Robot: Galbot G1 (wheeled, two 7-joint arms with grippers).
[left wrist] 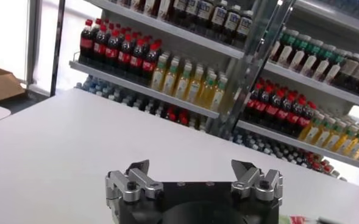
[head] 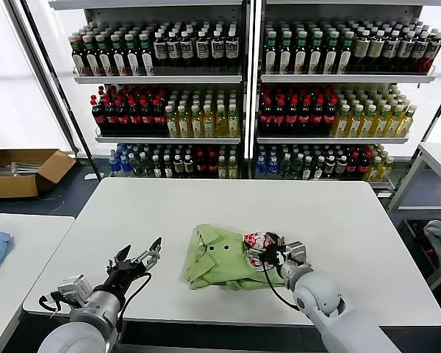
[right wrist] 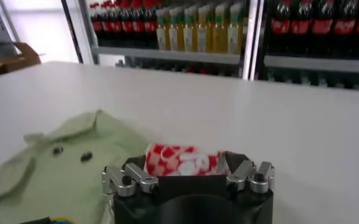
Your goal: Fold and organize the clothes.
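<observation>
Lying folded mid-table, near the front edge: small light-green collared soft shirt (head: 220, 259), long axis running side to side. Open just over its red-and-white checkered print at the right end: right gripper (head: 270, 252), plainly the nearer. Hovering well apart to the left, jaws spread and empty: left gripper (head: 137, 259), over white tabletop (head: 206, 202).

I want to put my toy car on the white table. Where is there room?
The table is bare along its far side, toward the drink shelves, and at the far right. The near middle is crowded: the green shirt lies there with the right gripper over it. The left gripper, open, hovers over the near left edge.
</observation>
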